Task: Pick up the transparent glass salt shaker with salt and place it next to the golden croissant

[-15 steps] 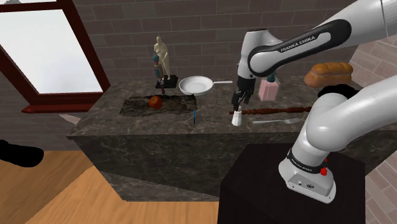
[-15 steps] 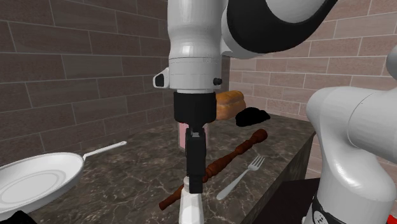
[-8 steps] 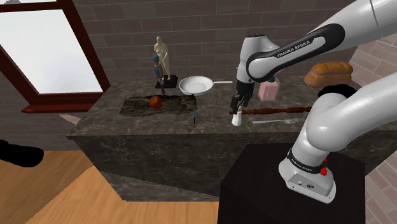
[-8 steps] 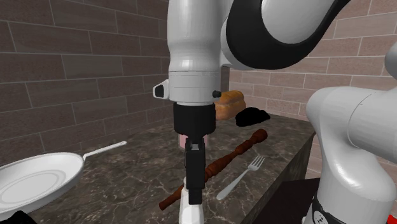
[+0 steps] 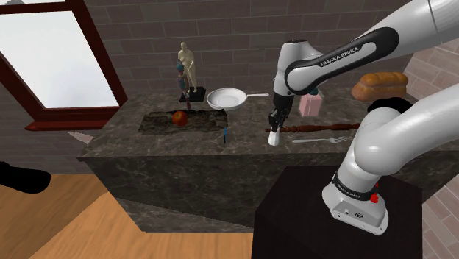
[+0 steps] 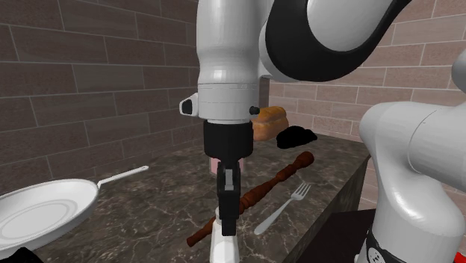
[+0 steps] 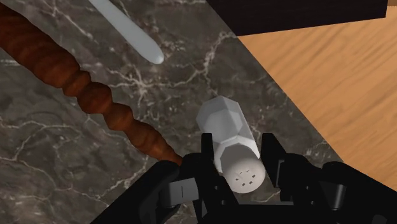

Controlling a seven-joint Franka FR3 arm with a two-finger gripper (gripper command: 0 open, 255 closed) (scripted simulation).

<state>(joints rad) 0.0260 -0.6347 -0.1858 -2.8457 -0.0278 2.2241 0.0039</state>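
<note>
The salt shaker is a white, faceted bottle with a perforated cap, standing upright on the dark marble counter near its front edge. My black gripper comes down from above and is shut on the shaker's top, one finger on each side. In the shoulder view the gripper sits right over the shaker. The second exterior view has the shaker below the gripper. The golden-brown croissant lies at the counter's far right end, also seen behind the arm as the croissant.
A turned brown wooden rod lies right beside the shaker, with a fork past it. A white frying pan, a pink soap dispenser, a figurine, a red fruit and a black lump share the counter.
The gripper came down a little over the shaker, then its fingers closed on the shaker's top. The shaker has not moved.
</note>
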